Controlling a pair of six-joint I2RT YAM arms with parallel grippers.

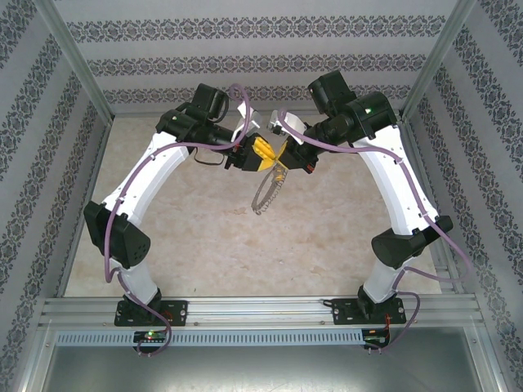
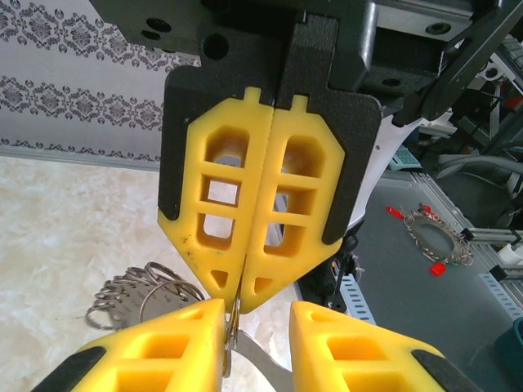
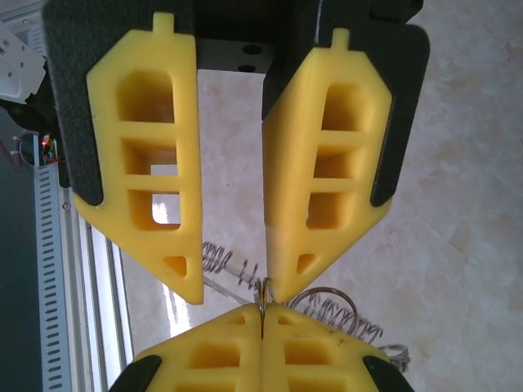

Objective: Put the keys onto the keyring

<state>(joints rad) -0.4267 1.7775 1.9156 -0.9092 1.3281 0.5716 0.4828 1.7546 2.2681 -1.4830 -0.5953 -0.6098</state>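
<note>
We are pinching the large thin metal keyring (image 3: 260, 304), strung with many small silver pieces, between the clenched yellow pads of our black right gripper (image 3: 261, 317). The ring is hanging in the air below both grippers, above the beige marble-patterned table (image 1: 204, 245). Our left gripper (image 3: 233, 287) is facing the right one tip to tip, its yellow fingers standing apart, one fingertip just beside the ring's wire.

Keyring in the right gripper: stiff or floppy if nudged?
Likely floppy: the keyring dangles below the right gripper. Its strung metal pieces would probably swing and bunch. The thin wire may pivot in that grip.
</note>
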